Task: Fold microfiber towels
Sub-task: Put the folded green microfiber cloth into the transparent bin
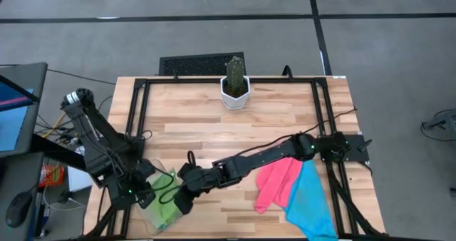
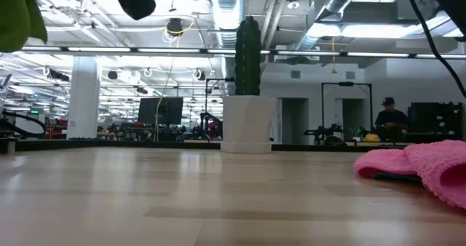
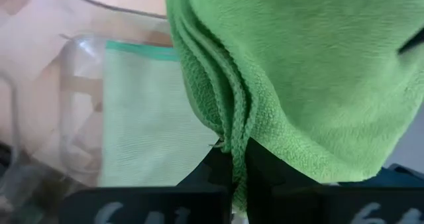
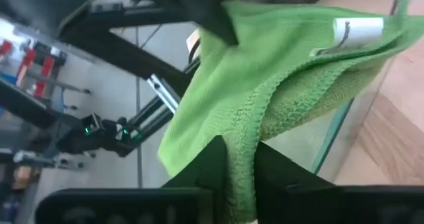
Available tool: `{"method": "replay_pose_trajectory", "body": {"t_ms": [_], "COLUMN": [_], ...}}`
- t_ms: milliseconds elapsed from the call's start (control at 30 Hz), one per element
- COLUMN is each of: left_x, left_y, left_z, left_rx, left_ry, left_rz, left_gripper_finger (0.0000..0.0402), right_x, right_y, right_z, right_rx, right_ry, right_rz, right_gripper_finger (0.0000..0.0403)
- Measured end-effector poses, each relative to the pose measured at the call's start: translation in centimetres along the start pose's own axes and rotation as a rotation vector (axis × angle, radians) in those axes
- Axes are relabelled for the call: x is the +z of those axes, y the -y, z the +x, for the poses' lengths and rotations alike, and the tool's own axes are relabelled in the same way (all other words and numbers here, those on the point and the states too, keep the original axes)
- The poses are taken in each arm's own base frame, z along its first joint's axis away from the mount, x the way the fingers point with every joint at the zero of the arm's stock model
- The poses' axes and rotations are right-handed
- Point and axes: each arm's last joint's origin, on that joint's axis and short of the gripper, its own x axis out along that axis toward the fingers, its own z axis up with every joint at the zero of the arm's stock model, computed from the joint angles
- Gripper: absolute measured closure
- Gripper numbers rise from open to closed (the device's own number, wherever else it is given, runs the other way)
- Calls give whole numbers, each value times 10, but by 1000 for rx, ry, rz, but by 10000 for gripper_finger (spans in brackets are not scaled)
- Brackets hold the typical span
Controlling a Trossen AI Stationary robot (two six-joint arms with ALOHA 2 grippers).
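Green microfiber towel hangs folded above the clear plastic bin, pinched in the closed left gripper and, just beside it, between the right gripper's fingers. Pink towel and blue towel lie farther right.

Potted cactus at table's back edge; towels front right

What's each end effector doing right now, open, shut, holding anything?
Left end effector: shut on the green microfiber towel, above the clear plastic bin.
Right end effector: pinching the same green towel's edge.
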Motion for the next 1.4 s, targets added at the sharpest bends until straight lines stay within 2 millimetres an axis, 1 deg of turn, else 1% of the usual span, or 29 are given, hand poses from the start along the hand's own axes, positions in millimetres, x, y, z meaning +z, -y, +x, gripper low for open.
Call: {"method": "replay_pose_trajectory", "body": {"t_ms": [133, 333, 400, 467, 567, 700, 767, 867, 900, 1133, 1200, 1267, 1400], "left_x": [-3, -9, -11, -14, -18, -21, -22, -24, -24, -21, -21, -21, -22], "left_y": [-3, -4, -5, -5, -5, -5, -1, 11, 12, -7, -10, -12, -16], "left_z": [-1, -1, 0, 3, 11, 22, 23, 25, 25, 24, 24, 27, 32], "left_rx": [22, 27, 42, 60, 118, 191, 149, 27, 17, 233, 263, 271, 304], "left_ry": [-6, -15, -15, -11, 11, 23, 17, 20, 20, 39, 46, 46, 19], "left_rz": [15, 19, 15, 17, 32, 42, 23, -9, -4, 10, 17, 22, 32], "left_gripper_finger": [401, 401, 401, 401, 401, 401, 401, 401, 401, 400, 392, 373, 312], "right_x": [-7, -13, -16, -19, -21, -21, -20, -21, -21, -25, -25, -25, -25], "right_y": [-4, 5, 7, 7, 6, 6, 7, 6, 6, 2, 2, 2, 2], "right_z": [0, -1, -1, -2, -2, -2, -2, -2, -2, -2, -2, -2, -2], "right_rx": [3, -74, -99, -115, -124, -137, -138, -136, -136, -127, -125, -125, -125], "right_ry": [-30, -104, -125, -144, -148, -128, -128, -127, -128, -132, -131, -131, -132], "right_rz": [-44, -26, -26, -16, -16, -18, -18, -18, -22, -30, -31, -34, -41], "right_gripper_finger": [286, 199, 179, 168, 165, 173, 178, 185, 186, 191, 191, 191, 192]}}
